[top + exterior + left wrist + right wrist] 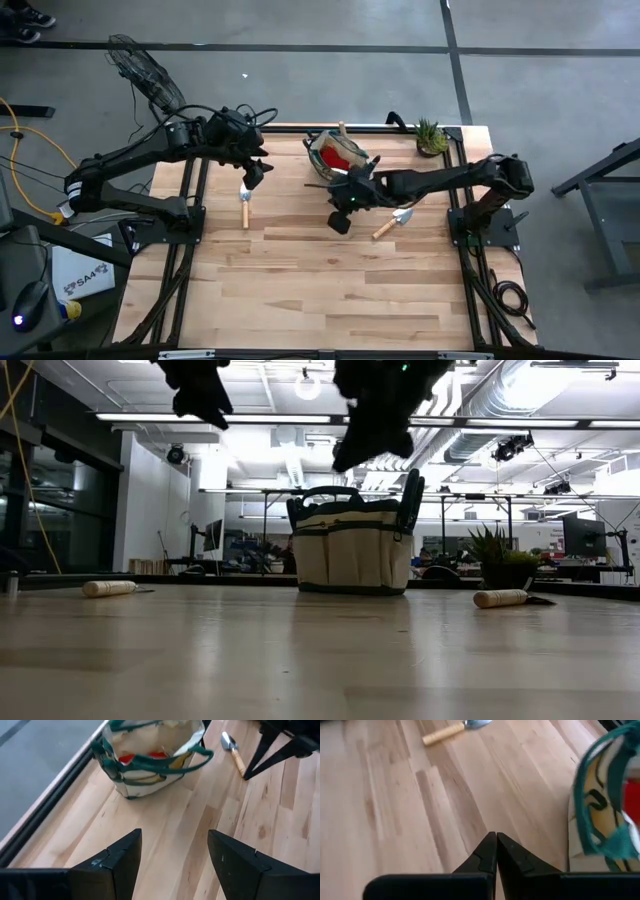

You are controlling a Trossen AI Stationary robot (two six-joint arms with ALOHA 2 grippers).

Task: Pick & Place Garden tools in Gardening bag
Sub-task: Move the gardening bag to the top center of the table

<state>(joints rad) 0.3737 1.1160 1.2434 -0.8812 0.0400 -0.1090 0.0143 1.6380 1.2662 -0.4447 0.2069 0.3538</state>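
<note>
The beige gardening bag [338, 155] with green trim stands upright at the table's far middle; red cloth [335, 157] and a wooden handle [342, 130] show inside it, and a green carrying handle sticks up from its side. One wooden-handled trowel [244, 205] lies flat left of the bag, and another trowel [392, 222] lies to the bag's right. My left gripper [174, 837] is open and empty, above the table between the left trowel and the bag. My right gripper [496, 836] is shut and empty, raised just in front of the bag [605, 810].
A small potted plant [431, 137] stands at the far right corner. The black frame rails [190, 200] run along both sides of the table. Bare wood [320, 290] fills the near half.
</note>
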